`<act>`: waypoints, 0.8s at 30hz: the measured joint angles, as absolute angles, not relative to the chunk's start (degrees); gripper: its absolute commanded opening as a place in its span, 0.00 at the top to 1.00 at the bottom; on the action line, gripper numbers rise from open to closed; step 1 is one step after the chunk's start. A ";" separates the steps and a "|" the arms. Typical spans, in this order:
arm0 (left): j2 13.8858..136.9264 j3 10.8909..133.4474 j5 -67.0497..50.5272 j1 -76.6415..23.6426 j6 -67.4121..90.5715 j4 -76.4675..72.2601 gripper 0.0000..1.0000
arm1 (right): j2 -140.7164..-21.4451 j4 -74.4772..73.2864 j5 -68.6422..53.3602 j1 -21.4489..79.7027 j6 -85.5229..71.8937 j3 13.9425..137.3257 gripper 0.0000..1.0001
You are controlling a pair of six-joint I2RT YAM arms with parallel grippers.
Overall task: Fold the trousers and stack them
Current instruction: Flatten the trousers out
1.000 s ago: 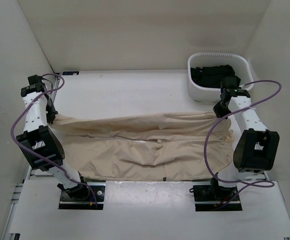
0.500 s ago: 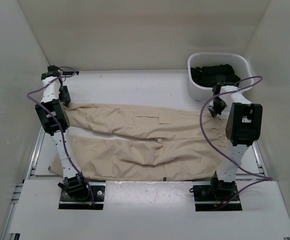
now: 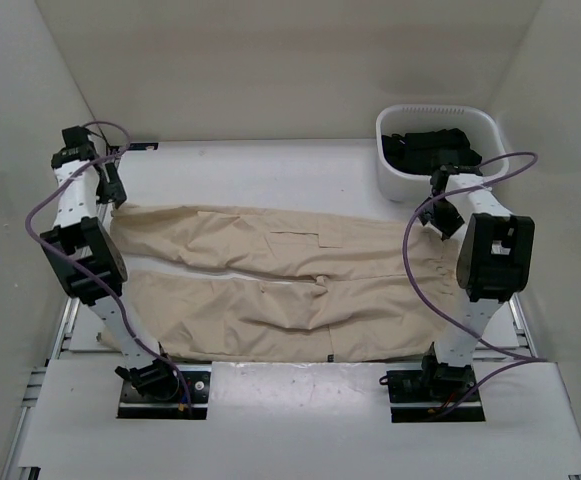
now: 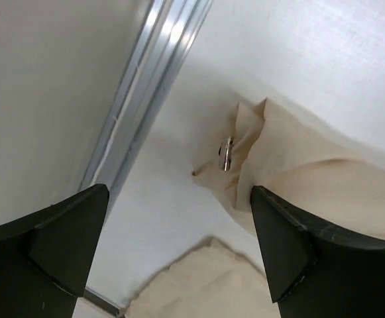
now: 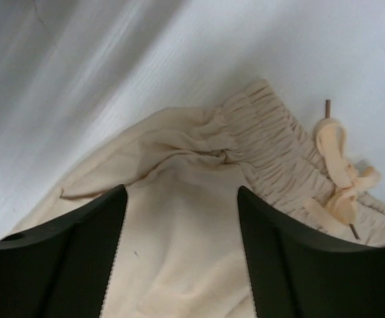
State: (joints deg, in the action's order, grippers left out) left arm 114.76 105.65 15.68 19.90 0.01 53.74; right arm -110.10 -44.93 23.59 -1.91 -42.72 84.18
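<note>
The beige trousers lie spread flat across the table, legs to the left and gathered waist to the right. My left gripper hovers open just above the far leg's hem, with nothing between its fingers. My right gripper is open over the far corner of the waist, and its wrist view shows the elastic waistband and a tied drawstring. Cloth lies under the open right gripper, not pinched.
A white basket holding a black garment stands at the back right, close behind the right gripper. An aluminium rail runs along the table's left edge beside the left gripper. White walls enclose the table on three sides.
Both grippers carried the trousers' far edge toward the back of the table, laying the cloth out flat. Then both opened, let go, and lifted slightly.
</note>
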 measured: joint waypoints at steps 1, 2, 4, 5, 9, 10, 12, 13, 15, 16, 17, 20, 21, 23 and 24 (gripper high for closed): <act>112.95 102.87 15.51 20.25 -0.01 53.52 0.00 | -109.10 -44.93 23.57 -1.91 -42.81 83.74 0.24; 111.92 100.25 15.33 20.47 -0.01 52.90 0.00 | -108.03 -45.04 23.55 -1.91 -42.72 83.31 0.24; 112.01 96.01 15.07 20.58 -0.03 51.55 0.00 | -105.49 -44.99 23.46 -1.91 -42.61 82.43 0.22; 113.14 94.50 15.09 20.51 -0.01 51.09 0.00 | -104.12 -44.99 23.46 -1.91 -42.61 81.93 0.22; 121.23 92.90 15.09 20.40 -0.05 49.52 0.00 | -98.37 -44.99 23.59 -1.91 -42.65 79.20 0.22; 122.19 93.60 15.16 20.38 -0.34 49.87 0.00 | -96.97 -44.75 23.57 -1.91 -42.68 77.91 0.22; 121.75 94.02 15.22 20.38 -0.08 48.66 0.00 | -94.48 -44.93 23.22 -1.91 -42.92 74.85 0.22; 121.71 94.39 15.20 20.38 -0.10 48.69 0.00 | -93.67 -44.88 22.98 -1.91 -42.98 73.38 0.21; 121.51 95.07 15.22 20.40 -0.12 48.75 0.00 | -92.40 -44.99 22.46 -1.89 -43.07 70.19 0.21; 121.30 95.50 15.25 20.40 -0.10 49.04 0.00 | -92.12 -45.25 22.26 -1.87 -43.05 69.10 0.20; 120.90 95.96 15.27 20.40 -0.10 49.28 0.00 | -91.81 -45.36 22.11 -1.87 -43.00 68.10 0.18; 117.62 96.36 15.46 20.40 -0.10 49.58 0.00 | -90.26 -47.05 21.96 -1.85 -43.00 66.83 0.15; 115.50 96.14 15.57 20.43 -0.10 49.76 0.00 | -89.34 -47.86 22.15 -1.85 -42.92 66.81 0.13; 110.15 94.17 15.73 20.56 -0.08 49.74 0.00 | -86.78 -49.74 22.74 -1.91 -42.78 66.81 0.12; 106.69 92.40 15.79 20.62 -0.08 49.80 0.00 | -85.21 -51.07 23.03 -1.93 -42.63 66.78 0.12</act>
State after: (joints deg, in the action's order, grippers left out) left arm 106.69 92.40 15.79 20.62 -0.08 49.80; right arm -85.21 -51.07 23.03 -1.93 -42.63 66.78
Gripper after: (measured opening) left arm 0.998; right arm 0.874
